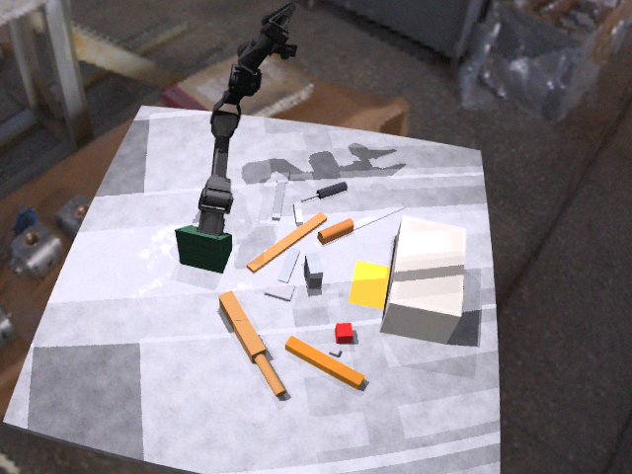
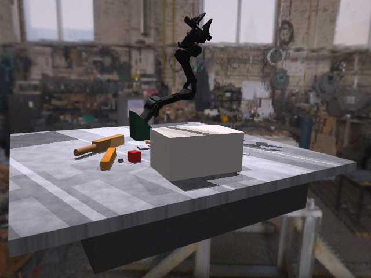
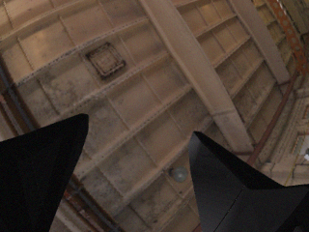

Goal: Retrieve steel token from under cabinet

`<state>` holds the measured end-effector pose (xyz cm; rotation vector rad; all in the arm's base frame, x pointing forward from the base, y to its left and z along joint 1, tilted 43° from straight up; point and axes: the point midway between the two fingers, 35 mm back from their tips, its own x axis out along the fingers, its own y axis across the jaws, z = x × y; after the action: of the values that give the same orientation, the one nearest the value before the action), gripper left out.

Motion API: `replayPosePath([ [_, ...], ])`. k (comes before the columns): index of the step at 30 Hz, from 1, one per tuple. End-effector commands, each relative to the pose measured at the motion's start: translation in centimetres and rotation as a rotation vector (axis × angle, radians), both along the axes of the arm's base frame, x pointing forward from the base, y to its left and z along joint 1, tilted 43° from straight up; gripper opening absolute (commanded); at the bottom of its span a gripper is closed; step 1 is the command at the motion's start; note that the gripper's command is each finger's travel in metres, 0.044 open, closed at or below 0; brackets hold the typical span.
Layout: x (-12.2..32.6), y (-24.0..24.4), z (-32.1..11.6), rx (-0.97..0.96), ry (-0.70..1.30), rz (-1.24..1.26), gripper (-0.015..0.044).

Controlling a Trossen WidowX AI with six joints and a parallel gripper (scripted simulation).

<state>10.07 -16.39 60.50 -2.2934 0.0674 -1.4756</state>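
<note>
A red cube (image 1: 343, 332) sits near the cabinet (image 1: 428, 270).

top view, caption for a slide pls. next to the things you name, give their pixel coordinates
Raised black arm beside a table of scattered tools, yellow patch (image 1: 368, 284) against the pale cabinet (image 1: 431, 255) (image 2: 206, 155), red cube (image 1: 343, 332) (image 2: 134, 156) nearby.

A slim, jointed arm (image 1: 219, 158) (image 2: 177, 96) in black and charcoal, its narrow links joined by chunky, rounded joint housings, rises from a dark green, block-shaped base (image 1: 202, 251) (image 2: 138, 128) with flat faces. The black hand (image 1: 285, 18) (image 2: 204, 22) (image 3: 139, 130) carries two tapering fingers with pointed tips, smooth and faceted in the wrist view, where a thin seam line crosses one. A small, dark block juts from the side near the hand.
</note>
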Motion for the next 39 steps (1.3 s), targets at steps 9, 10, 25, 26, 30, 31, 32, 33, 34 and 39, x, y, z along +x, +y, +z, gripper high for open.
replayPosePath([
  [9, 5.5, -5.1, -3.3, 0.305, 0.094, 0.234, 0.0270],
  [10, 6.0, -5.3, -3.5, 0.325, 0.099, 0.253, 0.0270],
  [25, 11.8, -7.4, -7.7, 0.596, 0.201, 0.456, 0.0270],
  [26, 12.3, -7.5, -8.1, 0.619, 0.212, 0.471, 0.0270],
  [30, 14.2, -7.8, -9.8, 0.702, 0.246, 0.524, 0.0270],
  [31, 14.7, -7.8, -10.1, 0.720, 0.253, 0.534, 0.0270],
  [32, 15.1, -7.9, -10.5, 0.739, 0.260, 0.545, 0.0270],
  [33, 15.5, -7.9, -10.9, 0.757, 0.267, 0.555, 0.0270],
  [34, 16.0, -7.9, -11.3, 0.775, 0.274, 0.565, 0.0270],
  [39, 18.1, -7.7, -13.3, 0.867, 0.315, 0.615, 0.0270],
])
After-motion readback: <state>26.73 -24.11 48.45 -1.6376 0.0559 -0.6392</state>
